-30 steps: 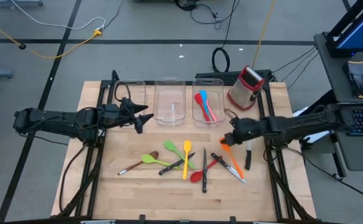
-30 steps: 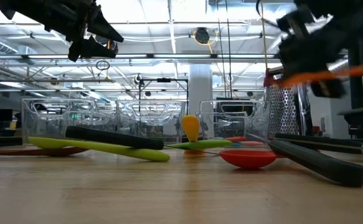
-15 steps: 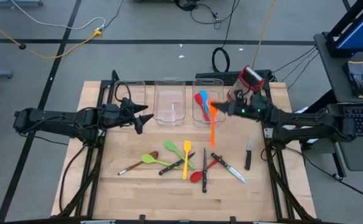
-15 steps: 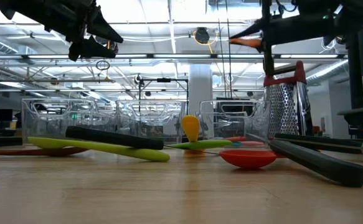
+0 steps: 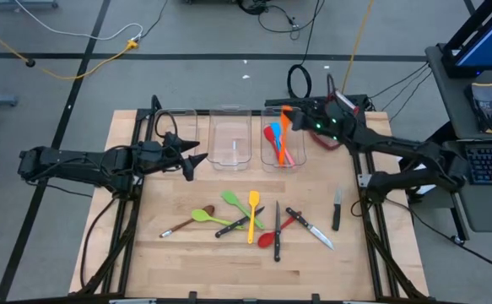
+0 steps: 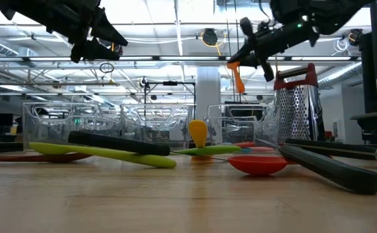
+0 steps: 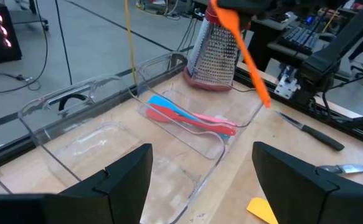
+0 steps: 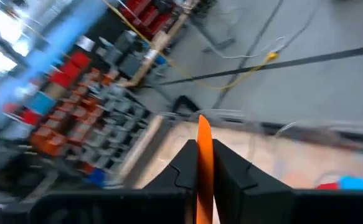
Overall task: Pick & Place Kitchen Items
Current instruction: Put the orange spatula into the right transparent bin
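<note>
Scattered across the near half of the wooden table [image 5: 170,262]: a loose cluster of kitchen items not yet sorted, among them a red spoon [image 5: 268,239], a yellow spatula [image 5: 252,211], two green utensils [image 5: 205,216] and [image 5: 235,203], a dark brown spoon [image 5: 178,227] and black-handled knives [image 5: 277,228], with one knife [image 5: 336,211] lying apart toward the right edge. Farther back on the left, hovering over the front of the leftmost bin, the left gripper [image 5: 193,160], fingers spread wide and holding nothing, apparently waiting its turn. Beyond the cluster, a row of three clear plastic bins [image 5: 231,139]; in the rightmost bin [image 7: 246,118], a blue spatula [image 7: 169,104], a red one [image 7: 181,117] and a pink one [image 7: 221,120] already lying, which marks it, by the look of things, as the spot for coloured utensils. Directly above that bin, the right gripper [image 5: 299,111], clamped shut on an orange spatula [image 5: 284,123], handle hanging down toward the bin, likely so as to drop lengthwise among the others. Just behind and to the right, a red-and-steel box grater [image 7: 213,53]. No brand, label or writing legible anywhere.
</note>
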### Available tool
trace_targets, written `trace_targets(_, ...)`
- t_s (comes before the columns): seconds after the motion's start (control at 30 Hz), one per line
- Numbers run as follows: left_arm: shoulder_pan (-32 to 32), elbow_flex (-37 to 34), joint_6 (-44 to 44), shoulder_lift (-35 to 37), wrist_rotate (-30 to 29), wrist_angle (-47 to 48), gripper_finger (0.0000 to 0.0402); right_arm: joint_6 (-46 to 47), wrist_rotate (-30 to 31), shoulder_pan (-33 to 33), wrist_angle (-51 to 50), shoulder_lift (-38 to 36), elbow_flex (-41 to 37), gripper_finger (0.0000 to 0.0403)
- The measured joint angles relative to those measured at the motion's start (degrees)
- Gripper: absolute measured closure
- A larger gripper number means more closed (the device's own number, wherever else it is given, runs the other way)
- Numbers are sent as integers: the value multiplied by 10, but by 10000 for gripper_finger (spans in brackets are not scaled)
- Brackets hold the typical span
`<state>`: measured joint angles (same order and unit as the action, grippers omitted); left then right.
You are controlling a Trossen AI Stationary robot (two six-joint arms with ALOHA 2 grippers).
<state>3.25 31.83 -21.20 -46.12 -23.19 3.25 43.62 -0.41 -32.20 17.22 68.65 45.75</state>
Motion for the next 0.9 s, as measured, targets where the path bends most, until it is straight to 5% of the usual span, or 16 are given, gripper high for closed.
trace_targets(0.3, 0, 0, -1, 0, -1, 0, 123, -93, 36, -22, -41, 104, 73, 388)
trace_targets(0.9, 0, 0, -3, 0, -1, 0, 123, -114, 49, -23, -103, 221, 74, 388)
